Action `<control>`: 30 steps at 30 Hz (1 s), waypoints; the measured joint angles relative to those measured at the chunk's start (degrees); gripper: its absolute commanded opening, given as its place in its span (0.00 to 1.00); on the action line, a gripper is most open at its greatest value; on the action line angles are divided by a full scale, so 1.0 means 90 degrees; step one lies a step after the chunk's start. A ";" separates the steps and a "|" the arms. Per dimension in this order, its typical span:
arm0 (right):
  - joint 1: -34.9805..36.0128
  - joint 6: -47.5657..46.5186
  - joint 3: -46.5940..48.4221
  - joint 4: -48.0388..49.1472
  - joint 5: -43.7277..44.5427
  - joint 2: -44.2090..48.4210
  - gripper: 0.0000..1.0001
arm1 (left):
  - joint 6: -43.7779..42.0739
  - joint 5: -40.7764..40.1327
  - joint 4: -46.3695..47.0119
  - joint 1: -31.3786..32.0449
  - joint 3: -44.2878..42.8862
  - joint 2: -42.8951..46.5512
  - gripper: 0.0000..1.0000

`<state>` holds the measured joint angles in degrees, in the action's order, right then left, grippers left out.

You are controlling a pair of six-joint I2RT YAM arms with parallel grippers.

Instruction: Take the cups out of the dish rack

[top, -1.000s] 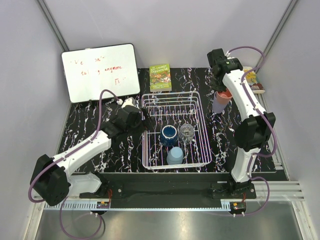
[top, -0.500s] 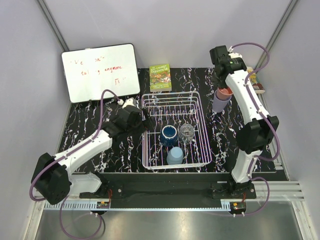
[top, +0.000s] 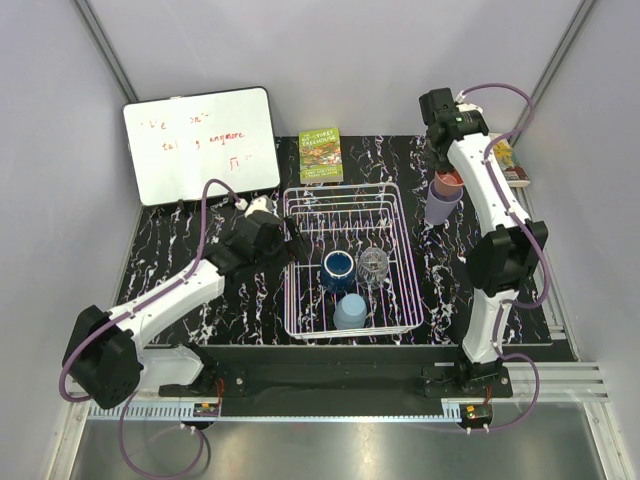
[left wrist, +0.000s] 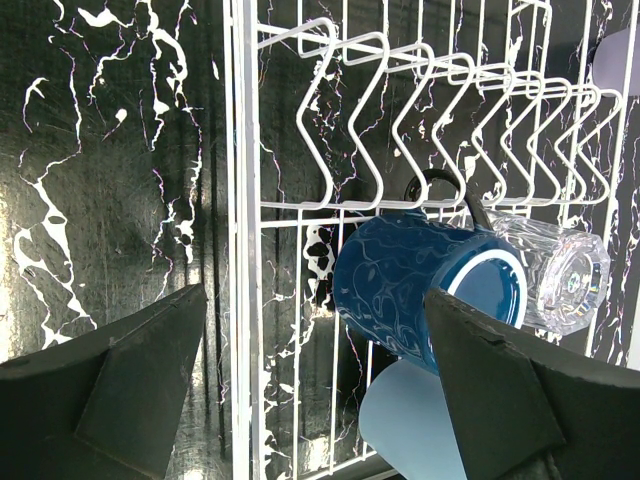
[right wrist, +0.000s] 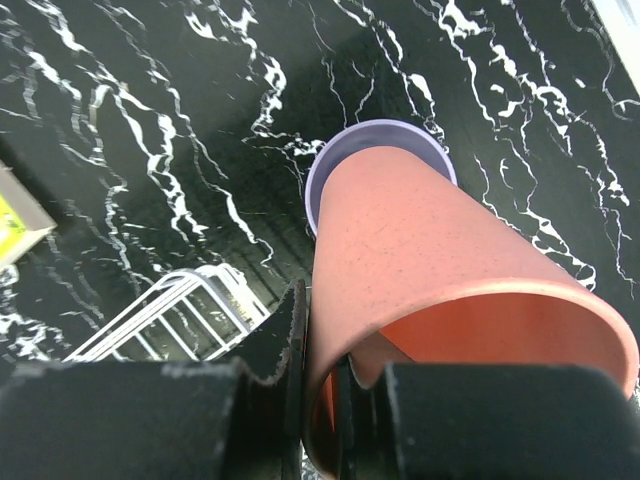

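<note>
Right tool (right wrist: 320,345) pinched on salmon-pink cup (right wrist: 430,250) rim, cup held above lavender cup (right wrist: 330,160) right of dish rack (top: 400,215). Left tool (left wrist: 315,390) wide open, empty, beside rack. Dark blue cup (left wrist: 400,270), light blue cup (left wrist: 410,435), clear glass (left wrist: 560,270) inside.

whiteboard (top: 200,145): red handwriting, "anymore" legible | book (top: 321,155): title too small to read
</note>
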<state>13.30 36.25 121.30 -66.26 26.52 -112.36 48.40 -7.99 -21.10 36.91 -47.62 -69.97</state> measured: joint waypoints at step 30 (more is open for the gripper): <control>-0.0068 -0.0236 -0.1258 0.1056 -0.0644 0.0833 0.50 | -0.0024 0.0051 -0.0005 0.0000 0.0000 0.0017 0.95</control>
<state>12.69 34.13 109.97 -56.75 20.73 -104.86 48.18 -7.53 -21.15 36.91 -47.62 -69.82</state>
